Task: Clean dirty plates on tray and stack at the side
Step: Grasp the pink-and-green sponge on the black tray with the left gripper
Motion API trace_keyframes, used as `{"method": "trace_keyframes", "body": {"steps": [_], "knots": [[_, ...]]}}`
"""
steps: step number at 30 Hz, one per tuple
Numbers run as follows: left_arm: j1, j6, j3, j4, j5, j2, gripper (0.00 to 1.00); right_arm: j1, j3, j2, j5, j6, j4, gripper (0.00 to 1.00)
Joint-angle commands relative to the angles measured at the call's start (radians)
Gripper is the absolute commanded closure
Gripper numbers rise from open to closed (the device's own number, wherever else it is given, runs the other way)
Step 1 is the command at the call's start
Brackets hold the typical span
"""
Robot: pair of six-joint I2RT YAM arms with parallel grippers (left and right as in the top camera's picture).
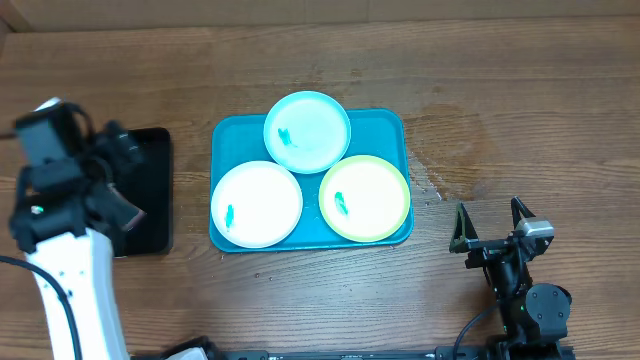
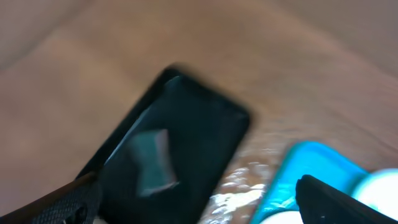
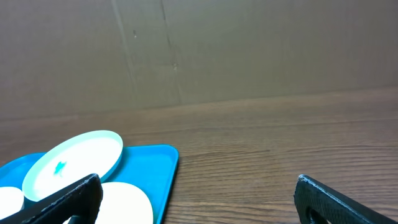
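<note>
The turquoise tray (image 1: 385, 125) lies mid-table with three plates on it: a light blue plate (image 1: 307, 132) at the back, a white plate (image 1: 256, 204) front left and a yellow-green rimmed plate (image 1: 364, 198) front right. Each has a small teal smear. My left gripper (image 1: 128, 180) is open and empty over the black tray, left of the turquoise tray. In the blurred left wrist view my left gripper (image 2: 199, 211) spans the black tray and the turquoise tray's edge (image 2: 305, 168). My right gripper (image 1: 490, 225) is open and empty, low and right of the tray. The right wrist view shows my right gripper (image 3: 199, 208), the tray (image 3: 155, 171) and the light blue plate (image 3: 74, 162).
A narrower black tray (image 1: 152, 200) lies at the left of the table. In the left wrist view the black tray (image 2: 199, 124) holds a greyish-teal piece (image 2: 152, 162), too blurred to name. A cardboard wall (image 3: 249, 50) stands behind the wooden table (image 1: 520, 110).
</note>
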Motion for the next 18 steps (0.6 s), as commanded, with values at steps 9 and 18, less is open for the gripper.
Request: {"method": "trace_keyframes", "body": {"steps": [9,18], "knots": [[0.233,-0.057,0.026,0.001,0.167,0.361,0.00,-0.003,-0.011,-0.009,-0.001,-0.003,0.008,0.00],[0.233,0.009,0.026,0.023,0.207,0.576,0.09,-0.003,-0.011,-0.009,-0.001,-0.003,0.008,0.00]]}}
